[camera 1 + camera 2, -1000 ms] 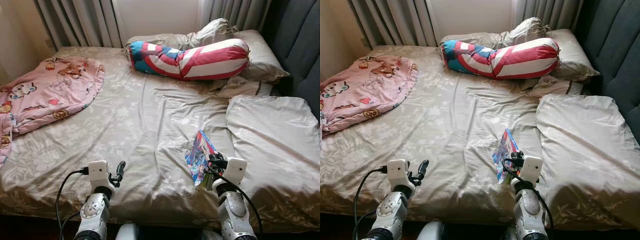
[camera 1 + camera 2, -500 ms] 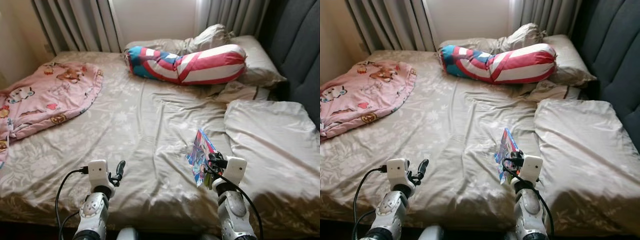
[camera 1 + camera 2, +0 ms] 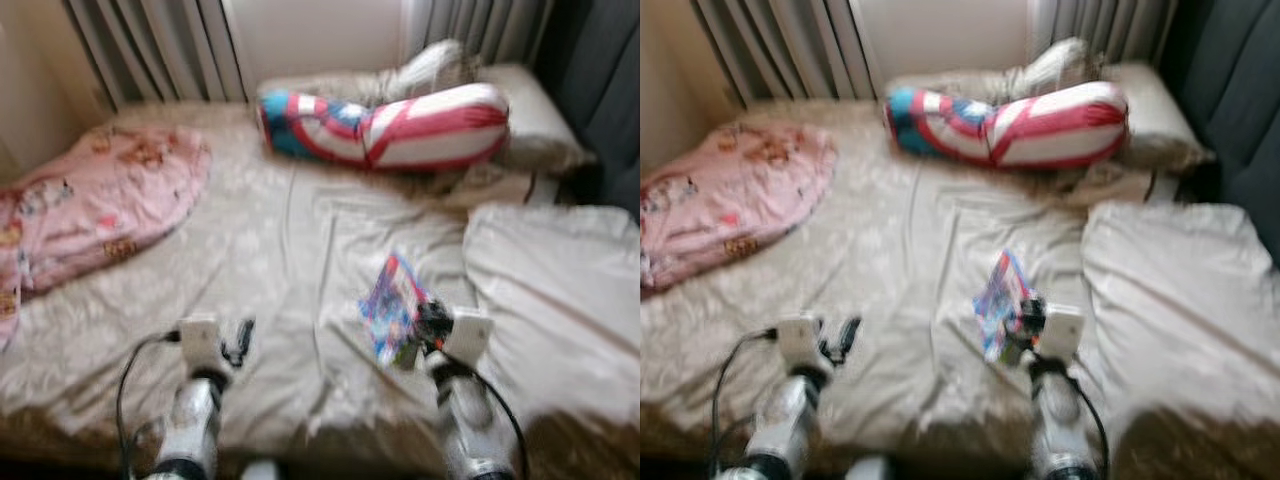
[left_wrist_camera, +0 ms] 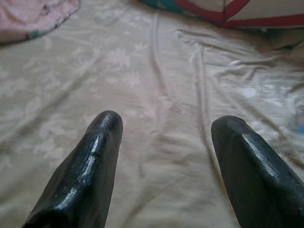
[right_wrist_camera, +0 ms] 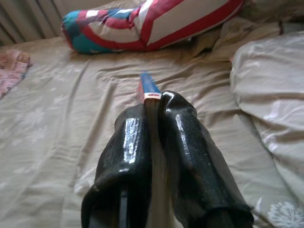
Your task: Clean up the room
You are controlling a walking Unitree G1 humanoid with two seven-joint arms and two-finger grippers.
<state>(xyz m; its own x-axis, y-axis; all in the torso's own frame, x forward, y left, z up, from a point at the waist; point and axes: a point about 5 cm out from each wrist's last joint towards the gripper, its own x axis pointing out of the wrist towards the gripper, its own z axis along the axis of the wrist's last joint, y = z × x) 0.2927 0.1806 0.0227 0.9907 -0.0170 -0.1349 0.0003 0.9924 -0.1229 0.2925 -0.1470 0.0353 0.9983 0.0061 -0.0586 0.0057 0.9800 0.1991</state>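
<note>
- Gripping a thin, colourful book by its lower edge, the right gripper has its 2 black fingers pinched tight on it, above the near part of the bed.
- The book stands nearly on edge over the beige sheet, just beside the flat pillow on the robot's right.
- The left gripper hovers over bare sheet near the bed's front edge, fingers spread wide with nothing between them.
- Open sheet runs between the 2 arms and ahead toward the striped red, white and blue bolster by the curtains.
- A pink blanket lies at the bed's left edge, well apart from both grippers.
- Both head views are blurred; the right wrist view shows sharply the book's blue edge poking past the fingertips.
- A dark headboard borders the right side.
</note>
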